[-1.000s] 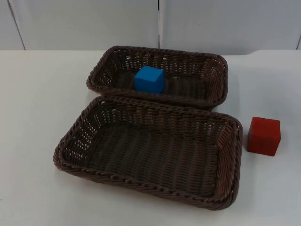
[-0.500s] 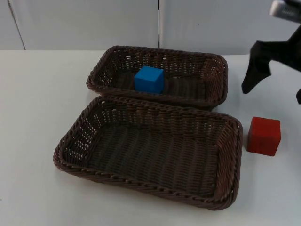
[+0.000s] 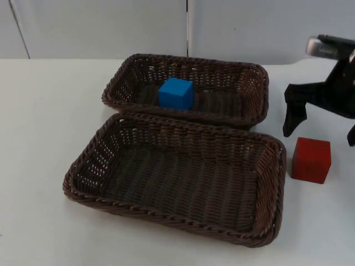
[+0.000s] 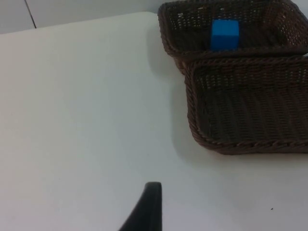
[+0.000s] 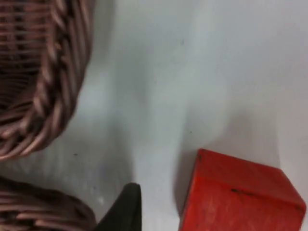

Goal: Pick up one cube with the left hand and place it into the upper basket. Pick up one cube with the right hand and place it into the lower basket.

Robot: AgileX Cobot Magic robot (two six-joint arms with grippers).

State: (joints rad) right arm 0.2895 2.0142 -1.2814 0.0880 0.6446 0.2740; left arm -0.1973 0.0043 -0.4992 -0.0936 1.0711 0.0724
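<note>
Since a second ago, when no arm showed over the desk (image 3: 50, 166), the right hand (image 3: 321, 124) has come in from the upper right and dropped lower than half a second back. It now sits just above and behind the red cube (image 3: 311, 160), fingers spread wide apart and clamped on nothing; one fingertip (image 3: 292, 123) hangs near the cube's left upper corner. Red cube rests on the desk, just beside the lower basket (image 3: 274, 166), unmoved. Blue cube (image 3: 176, 93) lies inside the upper basket (image 3: 255, 83), so the left half of the task looks done. Left hand (image 4: 147, 211) waits over bare desk, well apart from both baskets; its fingers' state I cannot tell. Judgement: right-hand pick is starting; descent and closing remain.
</note>
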